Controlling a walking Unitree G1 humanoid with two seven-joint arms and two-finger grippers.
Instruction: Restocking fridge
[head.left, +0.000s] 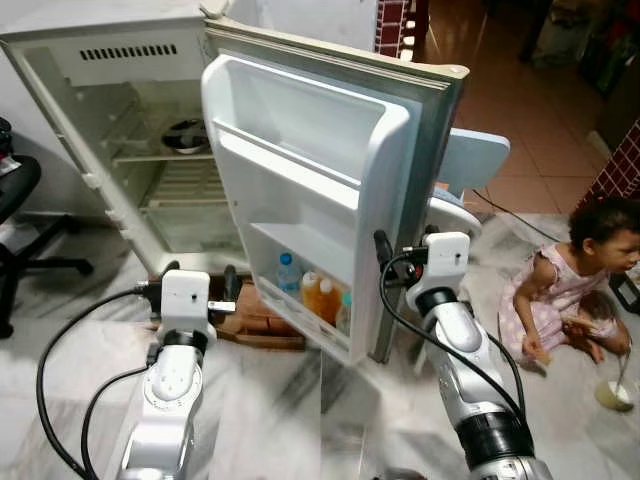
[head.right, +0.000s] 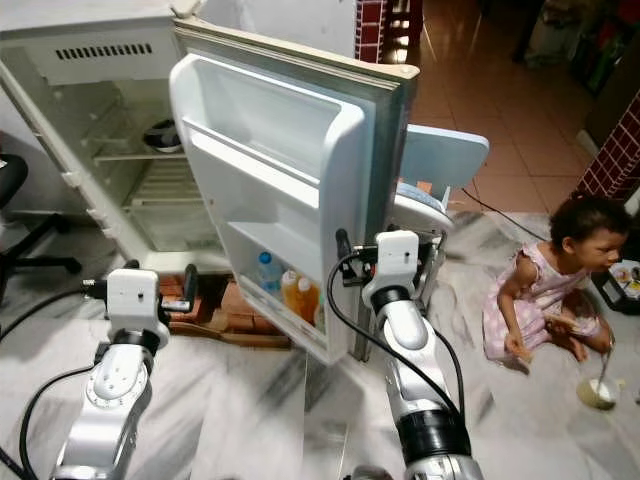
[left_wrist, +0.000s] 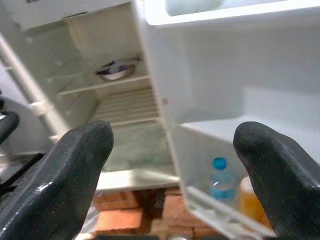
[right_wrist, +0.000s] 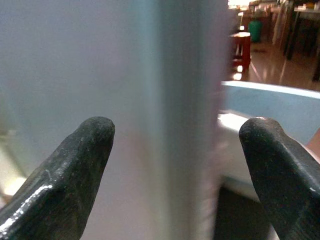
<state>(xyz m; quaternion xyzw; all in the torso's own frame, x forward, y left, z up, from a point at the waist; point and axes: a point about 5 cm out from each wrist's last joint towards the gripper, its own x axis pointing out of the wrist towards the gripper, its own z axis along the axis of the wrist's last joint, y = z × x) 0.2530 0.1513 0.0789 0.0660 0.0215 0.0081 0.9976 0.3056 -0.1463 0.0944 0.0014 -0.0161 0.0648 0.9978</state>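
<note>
One white fridge (head.left: 110, 120), its one door (head.left: 310, 190) open. One metal bowl (head.left: 186, 135) on an inner shelf. Door's bottom rack: one clear blue-capped bottle (head.left: 288, 274) and two orange bottles (head.left: 319, 297); a further item beside them cannot be identified. One seated child (head.left: 570, 285). Two robot arms.

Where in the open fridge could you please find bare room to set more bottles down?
The door's upper bins look bare, and so does the middle door shelf above the bottles. Inside, the lower wire shelf is free below the metal bowl. The bottom door rack is crowded with the water bottle and orange bottles.
</note>
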